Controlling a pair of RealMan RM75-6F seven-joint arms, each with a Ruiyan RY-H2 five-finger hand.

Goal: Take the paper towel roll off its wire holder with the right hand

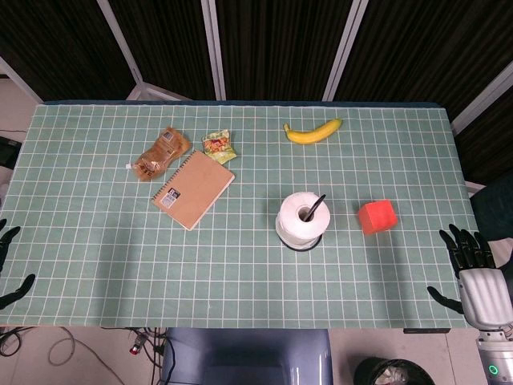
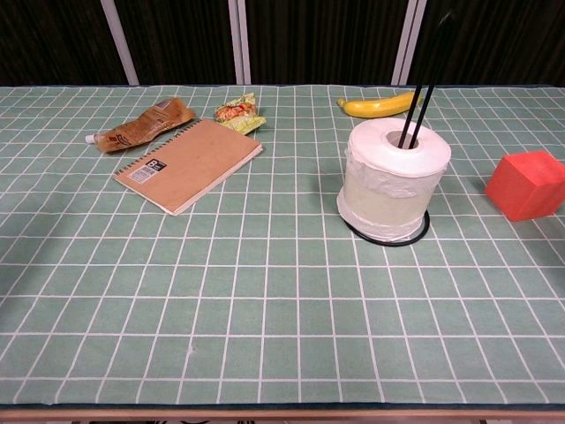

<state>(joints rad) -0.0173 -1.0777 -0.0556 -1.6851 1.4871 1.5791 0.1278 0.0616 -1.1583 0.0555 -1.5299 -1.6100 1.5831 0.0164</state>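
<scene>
Head view. Right hand [image 1: 471, 269] at the table's [image 1: 96, 265] right edge, fingers spread wide, holding nothing. Left hand [image 1: 8, 269] only partly in frame at the left edge, dark fingers apart, nothing held. Paper towel roll [image 1: 302, 218] well to the left of the right hand and slightly beyond it, seated upright on its wire holder [image 1: 317, 208], black rods rising through the core. Red cube [image 1: 377, 216] between roll and right hand, nearer the roll. Banana [image 1: 313, 131] far beyond the right hand. Notebook [image 1: 193, 189], brown packet [image 1: 161, 154] and snack wrapper [image 1: 218, 146] further left.

Chest view. Neither hand visible. Roll [image 2: 393, 181] upright, holder's [image 2: 422, 84] black base ring showing beneath it; cube [image 2: 528, 184] to its right, apart from it; banana [image 2: 380, 106] behind.
</scene>
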